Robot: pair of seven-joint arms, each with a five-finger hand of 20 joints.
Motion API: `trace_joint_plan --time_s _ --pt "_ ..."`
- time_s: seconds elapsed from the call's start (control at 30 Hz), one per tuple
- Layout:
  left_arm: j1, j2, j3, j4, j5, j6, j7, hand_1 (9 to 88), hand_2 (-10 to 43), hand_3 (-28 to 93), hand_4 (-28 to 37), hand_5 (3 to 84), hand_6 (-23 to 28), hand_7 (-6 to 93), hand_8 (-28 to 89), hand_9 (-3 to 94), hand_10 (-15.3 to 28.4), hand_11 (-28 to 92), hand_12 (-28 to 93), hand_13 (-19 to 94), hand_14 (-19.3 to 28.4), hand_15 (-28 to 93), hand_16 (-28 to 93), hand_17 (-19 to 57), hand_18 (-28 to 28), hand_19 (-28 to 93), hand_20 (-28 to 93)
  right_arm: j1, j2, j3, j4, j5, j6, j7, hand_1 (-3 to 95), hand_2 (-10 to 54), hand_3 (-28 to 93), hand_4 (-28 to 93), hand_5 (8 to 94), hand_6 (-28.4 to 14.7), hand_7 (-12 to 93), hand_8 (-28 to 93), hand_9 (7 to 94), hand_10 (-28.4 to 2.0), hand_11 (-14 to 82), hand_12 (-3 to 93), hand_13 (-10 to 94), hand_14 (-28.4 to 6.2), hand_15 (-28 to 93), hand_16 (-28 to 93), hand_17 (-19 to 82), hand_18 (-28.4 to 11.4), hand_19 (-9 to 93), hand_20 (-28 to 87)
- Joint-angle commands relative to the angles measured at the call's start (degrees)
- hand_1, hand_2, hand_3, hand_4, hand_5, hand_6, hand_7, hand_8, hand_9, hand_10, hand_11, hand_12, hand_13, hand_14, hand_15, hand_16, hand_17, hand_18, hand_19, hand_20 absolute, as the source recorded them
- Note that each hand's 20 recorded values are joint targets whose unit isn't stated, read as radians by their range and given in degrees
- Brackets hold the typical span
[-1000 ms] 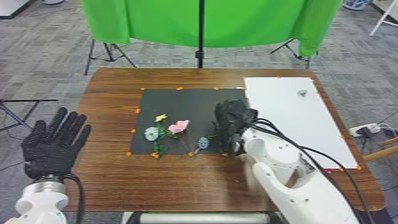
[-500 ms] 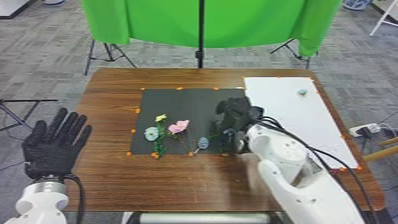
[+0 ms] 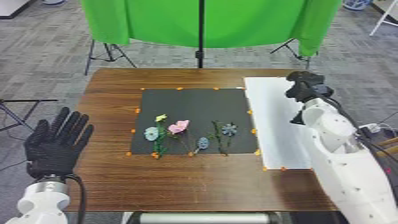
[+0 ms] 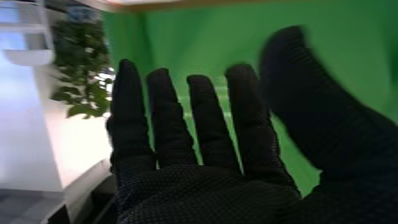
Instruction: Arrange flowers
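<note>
In the head view, several flowers lie side by side on the black sheet (image 3: 194, 107): a light blue flower (image 3: 151, 133), a yellow flower (image 3: 161, 118), a pink flower (image 3: 179, 126), a small grey-blue flower (image 3: 202, 143) and a dark grey-blue flower (image 3: 229, 129) beside a green stem (image 3: 215, 134). My right hand (image 3: 307, 85) is over the far right part of the white sheet (image 3: 274, 120), away from the flowers. In the right wrist view, the right hand (image 4: 209, 187) has straight fingers and holds nothing. My left hand (image 3: 58, 145) is open at the table's left edge.
Orange markers line the edges of both sheets on the brown table (image 3: 191, 187). A green cloth (image 3: 160, 22) on a stand hangs beyond the far edge. The right forearm crosses the table's right side.
My right hand has moved from the black sheet's right part to the far right, over the white sheet. The dark grey-blue flower and green stem beneath it are uncovered. The left hand has barely moved.
</note>
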Motion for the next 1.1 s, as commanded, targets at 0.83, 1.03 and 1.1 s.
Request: trace_joint_plan --time_s 0.83,1.03,1.1 --pt "-1.43 0.92 1.53 0.15 -0.6 1.43 -0.13 24.9 15.7 79 -28.3 46.8 8.6 12.3 -10 41.3 14.1 19 10 34 12.9 24 -3 -4.6 13.0 34 14 3.53 -1.05 1.91 10.06 5.65 -12.13 2.43 59.8 -9.5 70 -28 69.8 2.8 35 -4 80.7 -8.1 14.4 42.7 70 -3.7 29 44 28 -17.0 74 42" --pt "0.04 1.23 0.51 -0.61 -0.45 0.58 0.42 24.8 15.8 79 -28.3 46.9 8.6 12.6 -10 41.4 14.1 20 10 34 12.9 24 -3 -4.7 13.0 34 14 -6.23 -0.47 4.44 -6.3 18.23 -10.31 3.19 58.8 -9.1 70 -28 70.8 2.3 37 -4 81.5 -8.4 14.9 43.8 71 -4.1 30 45 28 -17.4 74 43" --pt "0.75 1.08 0.07 -0.89 -0.5 0.77 0.96 24.8 15.8 79 -28.3 46.9 8.6 12.6 -10 41.4 14.1 20 10 34 12.8 24 -3 -4.7 13.0 34 14 -8.29 -0.51 3.77 -11.08 19.47 -11.27 3.13 58.7 -8.9 70 -28 70.9 2.1 37 -4 81.4 -8.4 14.9 43.8 71 -4.3 30 45 28 -17.4 74 43"
